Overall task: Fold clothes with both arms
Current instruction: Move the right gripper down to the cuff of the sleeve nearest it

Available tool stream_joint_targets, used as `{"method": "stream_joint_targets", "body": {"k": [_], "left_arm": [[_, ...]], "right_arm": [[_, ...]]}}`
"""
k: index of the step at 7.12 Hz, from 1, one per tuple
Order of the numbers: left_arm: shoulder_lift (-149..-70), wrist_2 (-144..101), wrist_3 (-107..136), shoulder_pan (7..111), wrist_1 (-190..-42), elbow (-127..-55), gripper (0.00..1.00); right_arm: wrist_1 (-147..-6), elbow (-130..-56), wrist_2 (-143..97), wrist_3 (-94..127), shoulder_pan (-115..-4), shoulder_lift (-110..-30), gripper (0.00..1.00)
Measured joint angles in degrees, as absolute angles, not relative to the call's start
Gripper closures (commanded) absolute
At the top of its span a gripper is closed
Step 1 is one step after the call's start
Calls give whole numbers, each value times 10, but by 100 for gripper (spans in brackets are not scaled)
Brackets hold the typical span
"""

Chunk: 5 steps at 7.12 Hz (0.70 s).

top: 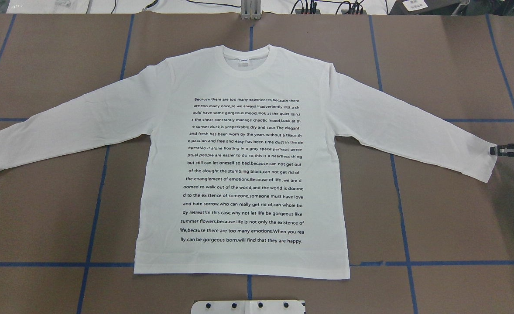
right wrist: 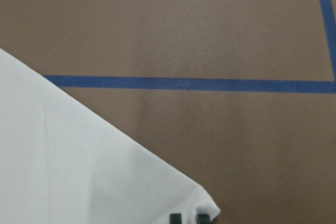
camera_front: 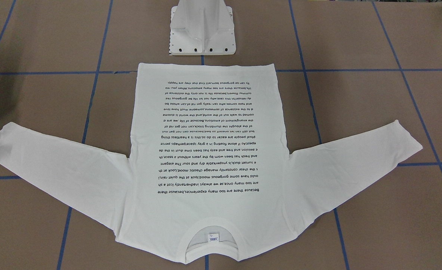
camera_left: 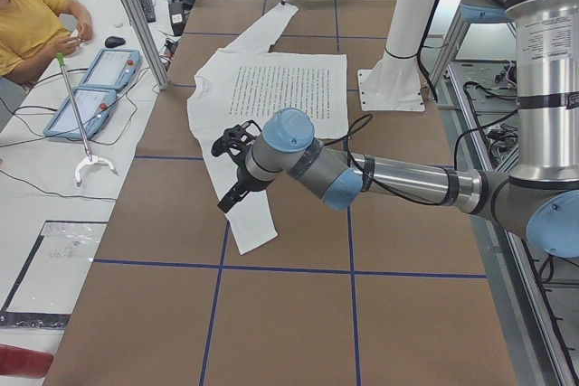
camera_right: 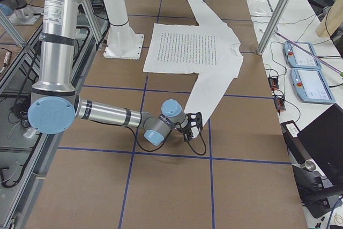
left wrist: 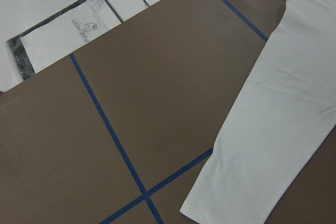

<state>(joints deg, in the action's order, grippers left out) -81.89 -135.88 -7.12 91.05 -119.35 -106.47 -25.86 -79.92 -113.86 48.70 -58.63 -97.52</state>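
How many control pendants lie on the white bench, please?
2: a first pendant and a second pendant lie side by side on the white bench; others may be hidden.

A matte brown tabletop point(top: 457, 209) is divided into large squares by strips of blue tape point(top: 457, 263). A white metal pedestal point(camera_front: 202, 26) is set at the top centre of the front-facing view. In the left-side view, a white bench point(camera_left: 36, 214) is seen along the left edge, with two blue-grey handheld pendants point(camera_left: 110, 68) laid on it. A person in a yellow shirt point(camera_left: 27, 29) is seated at the upper left.
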Motion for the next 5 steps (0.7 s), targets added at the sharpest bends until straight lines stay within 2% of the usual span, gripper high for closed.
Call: {"method": "stream_joint_targets", "body": {"k": [3,5], "left_arm": [[-818,-1359,-72,911,-1194,-1064,0],[-818,-1359,-72,911,-1194,-1061,0]], "right_arm": [[-279,-844,-1160,485,-600,-979,100],[-386,-938,-1196,484,-639,-977,100]]}}
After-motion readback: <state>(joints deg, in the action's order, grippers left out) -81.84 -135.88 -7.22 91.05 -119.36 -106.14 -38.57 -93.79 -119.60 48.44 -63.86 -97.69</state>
